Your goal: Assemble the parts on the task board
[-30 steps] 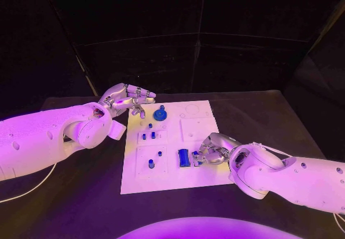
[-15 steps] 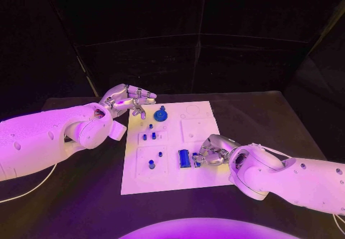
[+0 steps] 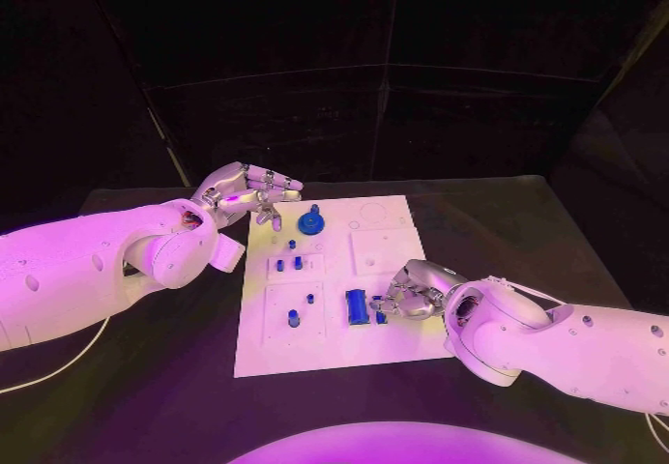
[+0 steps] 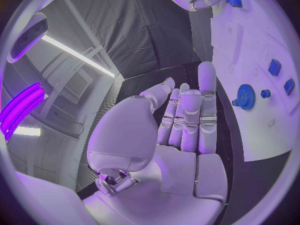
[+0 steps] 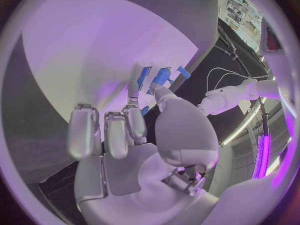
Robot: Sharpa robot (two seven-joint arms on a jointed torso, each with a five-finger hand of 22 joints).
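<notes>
The white task board (image 3: 391, 251) lies mid-table. A blue gear (image 3: 311, 224) stands near its far edge and also shows in the left wrist view as the blue gear (image 4: 245, 96). Small blue pegs (image 3: 287, 264) sit in the board's left column. A blue block (image 3: 357, 307) stands at the near middle. My right hand (image 3: 409, 293) rests at the board's right edge, and its thumb and a finger pinch a small blue part (image 5: 161, 77) beside the block (image 5: 143, 76). My left hand (image 3: 251, 193) hovers at the board's far left corner, fingers apart and holding nothing.
Black table (image 3: 167, 387) surrounds the board, with dark curtains behind. My left forearm (image 3: 98, 271) lies along the table's left side. My right forearm (image 3: 558, 338) covers the near right.
My right hand has edged slightly toward the table's front beside the blue block. The left hand has stayed put.
</notes>
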